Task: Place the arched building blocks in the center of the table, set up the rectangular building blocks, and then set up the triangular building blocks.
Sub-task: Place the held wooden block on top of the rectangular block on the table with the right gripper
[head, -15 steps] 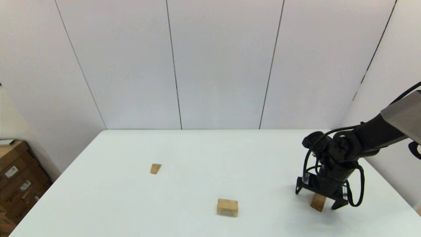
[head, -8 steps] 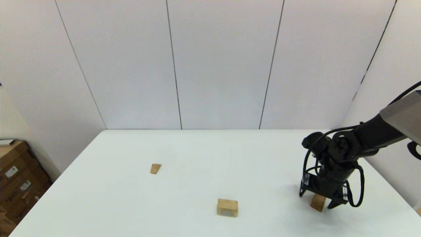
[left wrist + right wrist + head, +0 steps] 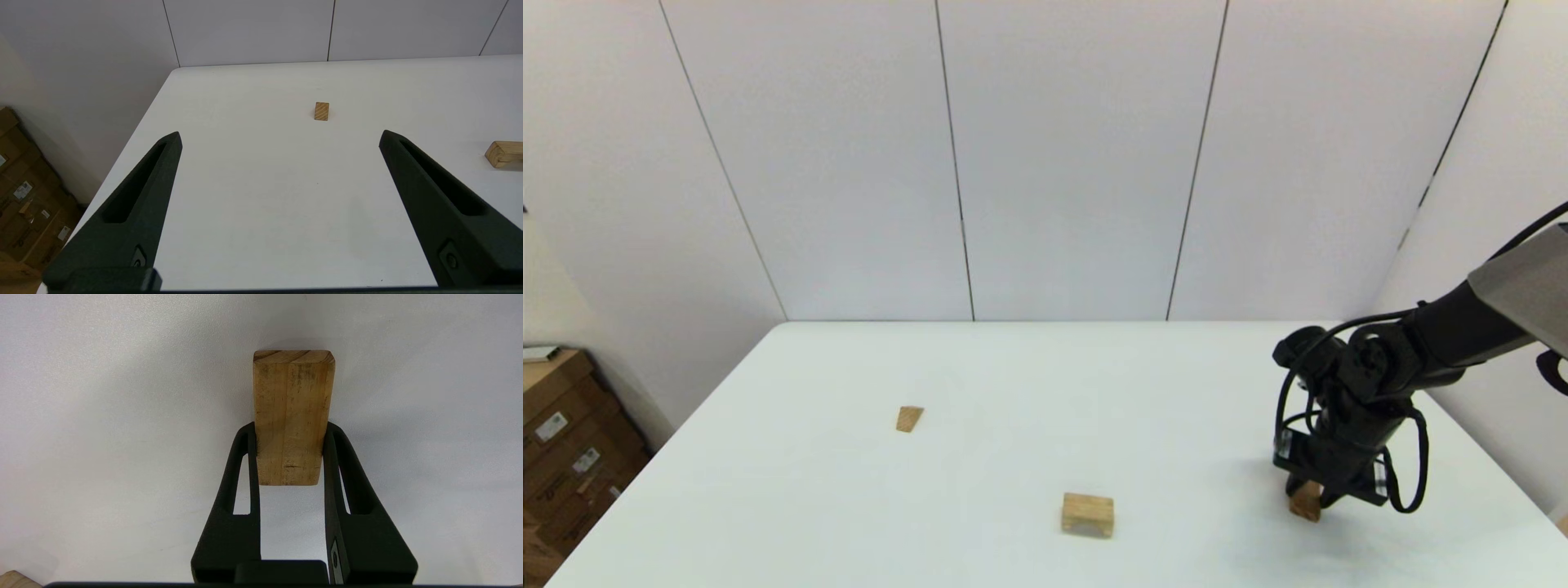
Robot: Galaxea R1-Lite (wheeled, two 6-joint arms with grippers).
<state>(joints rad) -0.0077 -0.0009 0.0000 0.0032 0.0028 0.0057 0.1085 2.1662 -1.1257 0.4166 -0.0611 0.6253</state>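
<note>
The rectangular building block (image 3: pixel 1305 501), a plain tan slab, lies flat on the white table (image 3: pixel 1013 367) at the right. My right gripper (image 3: pixel 1316 490) points down over it, shut on its long sides. In the right wrist view the fingers (image 3: pixel 245 457) press against the slab (image 3: pixel 292 400), and its far half sticks out beyond them. The arched building block (image 3: pixel 1087 514) stands near the table's front middle with its cut-out facing down. At the left lies the small triangular building block (image 3: pixel 909 418). My left gripper (image 3: pixel 281 136) is open and parked off the left front corner, holding nothing.
Brown cardboard boxes (image 3: pixel 564 441) are stacked on the floor beyond the table's left edge. White wall panels rise behind the far edge. The left wrist view shows the triangular block (image 3: pixel 321 111) ahead and one end of the arched block (image 3: pixel 504 153).
The right gripper's fingers, spread wide around the slab a second ago, have shut onto its sides. The other two blocks have not moved.
</note>
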